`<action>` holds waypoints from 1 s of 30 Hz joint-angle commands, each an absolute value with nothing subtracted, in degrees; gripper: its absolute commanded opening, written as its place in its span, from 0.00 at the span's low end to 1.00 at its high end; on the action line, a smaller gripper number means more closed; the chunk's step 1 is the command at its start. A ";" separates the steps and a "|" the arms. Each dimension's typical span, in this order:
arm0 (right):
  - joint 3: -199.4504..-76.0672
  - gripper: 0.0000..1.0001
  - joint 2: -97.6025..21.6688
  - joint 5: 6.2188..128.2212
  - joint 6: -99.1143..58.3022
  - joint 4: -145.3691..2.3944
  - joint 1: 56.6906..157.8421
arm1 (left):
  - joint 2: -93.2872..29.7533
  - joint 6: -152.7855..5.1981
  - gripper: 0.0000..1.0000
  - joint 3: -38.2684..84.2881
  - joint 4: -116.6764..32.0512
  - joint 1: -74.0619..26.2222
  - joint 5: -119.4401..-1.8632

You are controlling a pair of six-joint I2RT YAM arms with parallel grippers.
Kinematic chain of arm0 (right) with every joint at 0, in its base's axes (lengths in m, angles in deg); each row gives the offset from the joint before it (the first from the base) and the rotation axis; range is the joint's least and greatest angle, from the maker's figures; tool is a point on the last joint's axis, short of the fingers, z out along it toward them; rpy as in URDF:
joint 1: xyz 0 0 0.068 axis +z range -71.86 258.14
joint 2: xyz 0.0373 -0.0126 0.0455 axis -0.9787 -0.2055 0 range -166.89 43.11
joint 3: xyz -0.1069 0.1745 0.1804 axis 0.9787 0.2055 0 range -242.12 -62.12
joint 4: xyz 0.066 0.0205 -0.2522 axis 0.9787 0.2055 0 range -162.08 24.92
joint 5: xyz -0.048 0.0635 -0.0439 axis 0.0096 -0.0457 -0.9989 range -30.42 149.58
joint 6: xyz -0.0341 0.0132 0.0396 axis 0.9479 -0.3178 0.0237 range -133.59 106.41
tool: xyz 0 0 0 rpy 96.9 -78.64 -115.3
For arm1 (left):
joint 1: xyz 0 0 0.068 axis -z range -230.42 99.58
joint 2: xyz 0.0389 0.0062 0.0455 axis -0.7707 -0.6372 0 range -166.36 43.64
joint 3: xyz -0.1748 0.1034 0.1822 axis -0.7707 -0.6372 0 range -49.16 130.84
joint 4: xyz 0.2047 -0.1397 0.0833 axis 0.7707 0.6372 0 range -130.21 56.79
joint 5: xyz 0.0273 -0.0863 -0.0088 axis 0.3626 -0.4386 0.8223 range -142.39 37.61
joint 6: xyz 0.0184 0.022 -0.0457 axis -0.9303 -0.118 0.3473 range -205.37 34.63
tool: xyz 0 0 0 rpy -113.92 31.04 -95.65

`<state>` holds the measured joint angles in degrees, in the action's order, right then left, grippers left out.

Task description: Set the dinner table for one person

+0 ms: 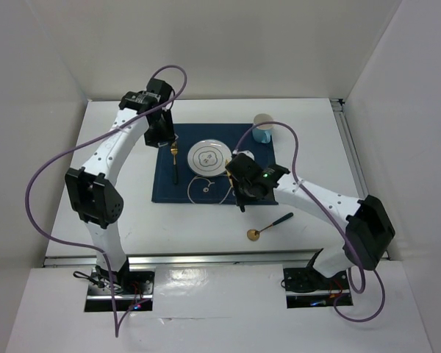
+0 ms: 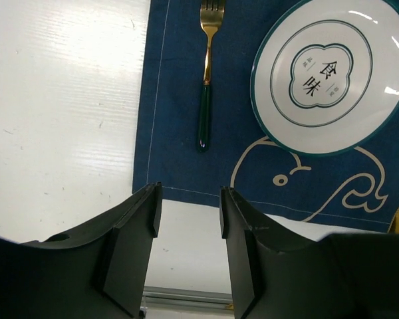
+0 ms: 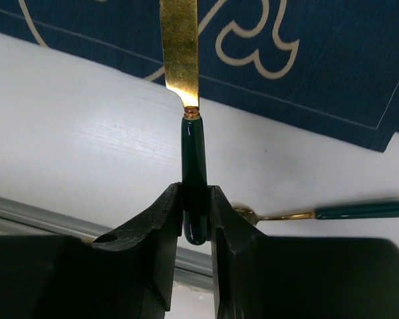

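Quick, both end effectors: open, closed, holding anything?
Left end effector: open, holding nothing.
Right end effector: closed on the knife, gripping its green handle.

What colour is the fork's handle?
The fork handle is dark green; best seen from the left wrist.

White dinner table (image 1: 206, 228), flat and rectangular, filling middle of top view; metal rail (image 1: 220, 258) along lower edge. Navy placemat (image 1: 162, 187) with white whale line drawings flat on it, centre frame, nearer upper edge. Gold-bowled spoon (image 1: 272, 225) with dark green handle on bare white surface, lower right of placemat, apart from it, angled, bowl toward lower left.
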<state>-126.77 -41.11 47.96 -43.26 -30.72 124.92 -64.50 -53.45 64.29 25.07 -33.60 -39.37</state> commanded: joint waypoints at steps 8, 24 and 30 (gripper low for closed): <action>-125.58 0.00 -37.29 47.44 -46.03 -30.15 116.83 | -60.08 -51.89 0.55 58.86 22.55 -33.28 -41.84; -136.74 0.01 -61.47 47.19 -46.46 -36.57 106.70 | -57.00 -51.89 0.55 53.32 20.70 -33.28 -41.93; -136.74 0.02 -63.14 47.71 -45.06 -38.60 106.70 | -57.00 -51.89 0.55 52.80 20.70 -33.28 -41.93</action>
